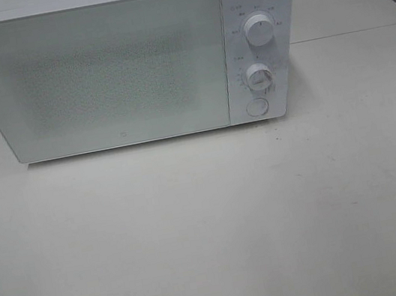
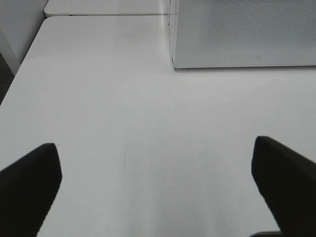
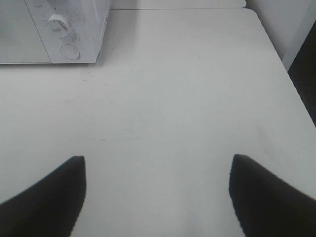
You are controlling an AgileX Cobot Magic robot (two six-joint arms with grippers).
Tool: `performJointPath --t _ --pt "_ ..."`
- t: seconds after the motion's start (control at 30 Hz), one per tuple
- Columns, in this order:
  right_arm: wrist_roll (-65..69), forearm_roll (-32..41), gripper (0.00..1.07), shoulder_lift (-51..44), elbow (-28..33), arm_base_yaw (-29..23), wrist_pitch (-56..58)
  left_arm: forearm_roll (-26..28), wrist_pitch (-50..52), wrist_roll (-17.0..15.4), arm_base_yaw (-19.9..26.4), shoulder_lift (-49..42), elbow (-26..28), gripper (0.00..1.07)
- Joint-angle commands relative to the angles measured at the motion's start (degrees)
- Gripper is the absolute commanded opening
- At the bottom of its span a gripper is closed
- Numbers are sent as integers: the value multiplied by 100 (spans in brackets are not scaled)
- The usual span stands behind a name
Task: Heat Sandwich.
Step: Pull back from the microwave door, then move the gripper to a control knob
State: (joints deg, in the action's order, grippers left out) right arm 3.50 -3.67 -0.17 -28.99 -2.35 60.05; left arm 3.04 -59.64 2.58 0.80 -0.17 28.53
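**Shut microwave on a pale counter, both pincers spread wide**

A broad, off-white counter (image 1: 212,229) fills the high view. A seam runs across it level with the middle of the appliance, where a second slab of the same colour butts against it further back.

A white microwave (image 1: 127,65) stands at the far side of the counter, facing the camera. Its door (image 1: 88,79) is closed, and the speckled, frosted window gives no view of the inside. Right of the door is the narrow control panel (image 1: 277,51).

Neither arm appears in the high view. The left pincer (image 2: 154,143) hangs above bare counter, its two dark fingers (image 2: 29,182) set far apart at the edges of its wrist view with nothing between them. The front corner of the microwave on the door side lies ahead of it. The right pincer (image 3: 158,158) is likewise spread wide and empty above the counter, with the microwave's control-panel corner well ahead of it.

On the panel, an upper dial (image 1: 259,32) sits above a lower dial (image 1: 258,76), each ringed with small markings too fine to read. A round button (image 1: 256,106) sits just beneath them.

No view shows where the sandwich is.
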Motion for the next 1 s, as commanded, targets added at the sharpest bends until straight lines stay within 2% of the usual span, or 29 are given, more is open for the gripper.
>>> performJointPath --t 0.03,1.0 --pt "-11 -34 76 -155 6 40 -57 40 74 -46 23 -166 -17 104" --pt "-17 -34 76 -155 6 40 -57 40 74 -46 23 -160 -17 104"
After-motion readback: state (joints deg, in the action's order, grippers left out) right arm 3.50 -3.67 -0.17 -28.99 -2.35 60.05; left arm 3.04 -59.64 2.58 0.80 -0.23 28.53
